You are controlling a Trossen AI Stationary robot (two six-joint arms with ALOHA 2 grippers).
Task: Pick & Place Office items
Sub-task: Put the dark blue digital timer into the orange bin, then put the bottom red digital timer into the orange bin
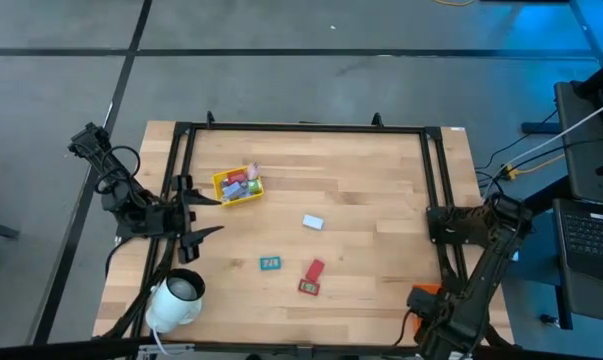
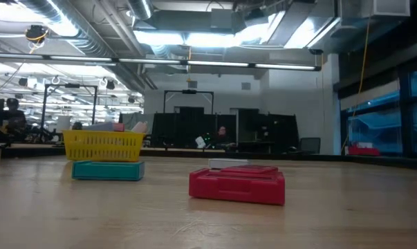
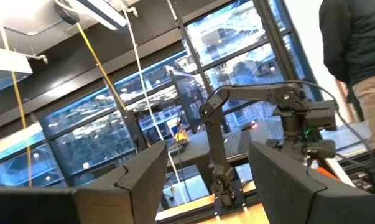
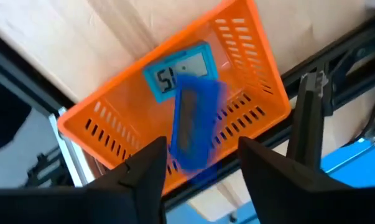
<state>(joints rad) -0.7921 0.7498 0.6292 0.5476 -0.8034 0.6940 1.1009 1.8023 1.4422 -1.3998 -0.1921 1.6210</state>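
On the wooden table (image 1: 381, 200) we count four office items lying loose — a light blue piece (image 1: 313, 222) near the middle, a teal piece (image 1: 270, 263) nearer the front edge, and two red pieces (image 1: 312, 276) just to the teal one's right, apart from it but touching each other. More small pieces, pink and red among them, sit heaped in one yellow tray (image 1: 238, 188) toward the back left; we cannot count them.

We see two trays in all. The second is an orange tray (image 4: 175, 106) at the front right corner, below the right gripper (image 4: 196, 165). In it we count two blue items: a flat one with a pale face (image 4: 181, 70) on the tray floor and a darker blue piece (image 4: 196, 124). That darker piece shows between the gripper's fingers, which stand apart — whether they touch it we cannot tell.

The left gripper (image 1: 203, 216) hangs at the table's left edge, its two fingers spread wide with nothing between them. One white roll (image 1: 176, 297) lies at the front left corner.
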